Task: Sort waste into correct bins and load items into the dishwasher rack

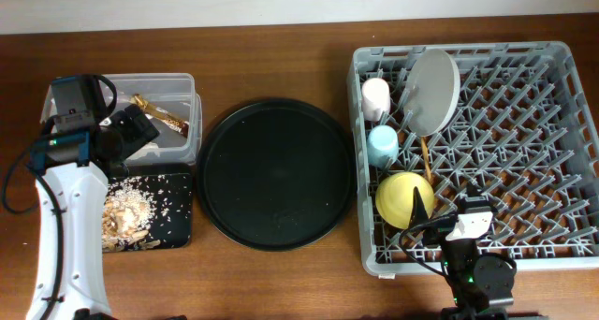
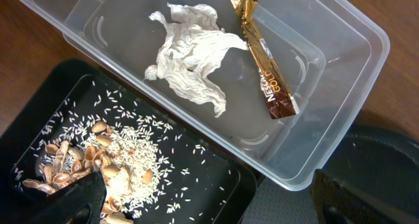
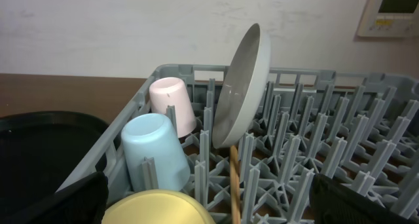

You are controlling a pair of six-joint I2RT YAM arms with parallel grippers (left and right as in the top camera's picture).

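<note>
The clear box [image 2: 340, 119] holds crumpled white tissue [image 2: 190, 60] and a gold-brown wrapper [image 2: 265, 63]. Beside it, the shallow black tray [image 2: 216, 178] carries rice and beige food scraps [image 2: 111, 162]. My left gripper [image 2: 216, 207] hangs open above the seam between the two bins, empty. In the grey dishwasher rack [image 3: 314, 119] stand a pink cup [image 3: 173, 105], a blue cup [image 3: 154, 152], a yellow bowl [image 3: 160, 209], an upright pale plate [image 3: 242, 86] and a wooden chopstick [image 3: 234, 181]. My right gripper [image 3: 209, 207] is open at the rack's near edge [image 1: 475, 206], holding nothing.
A large round black tray [image 1: 276, 173] lies between the bins and the rack [image 1: 562, 152]. The left arm [image 1: 65, 217] runs along the table's left side. Brown tabletop shows behind and in front of everything.
</note>
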